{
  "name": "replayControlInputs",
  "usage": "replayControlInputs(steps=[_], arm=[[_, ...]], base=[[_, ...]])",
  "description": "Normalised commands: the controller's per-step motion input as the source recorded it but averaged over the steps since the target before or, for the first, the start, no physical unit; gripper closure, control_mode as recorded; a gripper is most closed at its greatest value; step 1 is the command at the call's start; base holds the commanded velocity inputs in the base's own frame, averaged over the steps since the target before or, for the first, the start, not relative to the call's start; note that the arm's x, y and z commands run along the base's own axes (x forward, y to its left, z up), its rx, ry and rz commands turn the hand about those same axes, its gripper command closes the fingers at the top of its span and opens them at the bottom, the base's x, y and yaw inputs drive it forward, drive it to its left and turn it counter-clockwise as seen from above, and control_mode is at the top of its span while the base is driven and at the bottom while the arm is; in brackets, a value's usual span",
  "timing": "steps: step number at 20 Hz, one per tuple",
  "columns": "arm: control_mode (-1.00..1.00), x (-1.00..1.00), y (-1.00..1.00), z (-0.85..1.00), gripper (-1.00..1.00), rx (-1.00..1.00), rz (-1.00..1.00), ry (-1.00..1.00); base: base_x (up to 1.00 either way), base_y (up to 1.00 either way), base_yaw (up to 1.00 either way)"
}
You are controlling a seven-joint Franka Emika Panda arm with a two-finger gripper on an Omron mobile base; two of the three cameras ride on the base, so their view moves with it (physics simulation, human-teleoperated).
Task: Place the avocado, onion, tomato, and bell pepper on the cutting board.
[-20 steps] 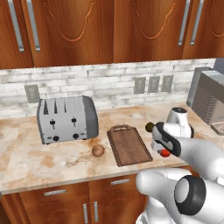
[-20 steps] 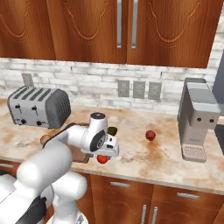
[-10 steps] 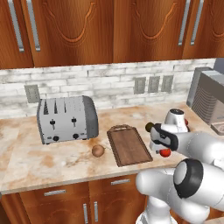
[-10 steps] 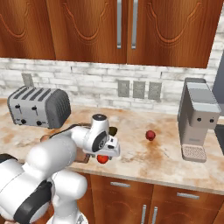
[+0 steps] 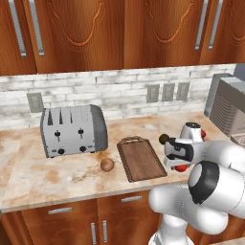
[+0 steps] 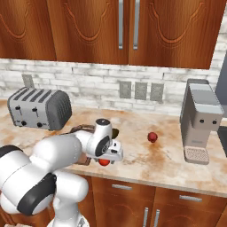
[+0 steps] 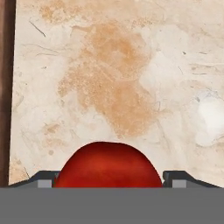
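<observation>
A: Item 1, gripper [image 7: 108, 186] w/ jaws. State?
B: Closed round a red fruit [image 7: 108, 165], prob. the tomato; fruit sits btwn both tips at bottom of hand view, pale table [image 7: 131, 65] beneath. In left base view the red shows under the hand, lower right of frame.

A: Item 2, cutting board [image 5: 141, 159]?
B: Centre of left base view, handle loop toward the wall, nothing on it. In hand view its dark edge runs down the far left.

A: Items 3–5?
B: Onion [image 5: 107, 165]: on table, just left of board, not touching. Avocado [image 5: 164, 139]: dark ball just right of board's far end, close behind the hand. Second red fruit [image 6: 152, 137]: mid-right of right base view, well apart from board. Bell pepper vs tomato: can't tell which red one is which.

A: Risks?
B: Judgement only. Round smooth fruit, held low in the tips, could slip or roll out if the swing to the board is quick. Releasing too high, it may roll over the rim. Arm sweep may knock the avocado, it's v. near.
</observation>
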Motion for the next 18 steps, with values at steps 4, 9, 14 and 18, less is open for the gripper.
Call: replayControlInputs(steps=[4,9,14,18], arm=[[-1.00,0.02,0.00,-0.08,1.00,0.00,0.00,0.00],[-1.00,-0.01,0.00,0.12,1.00,0.00,0.00,0.00],[-1.00,0.00,0.00,0.57,1.00,0.00,0.01,0.00],[-1.00,0.00,0.15,0.59,1.00,0.00,0.01,0.00]], base=[[0.00,0.00,0.00],[0.00,0.00,0.00],[0.00,0.00,0.00],[0.00,0.00,0.00]])
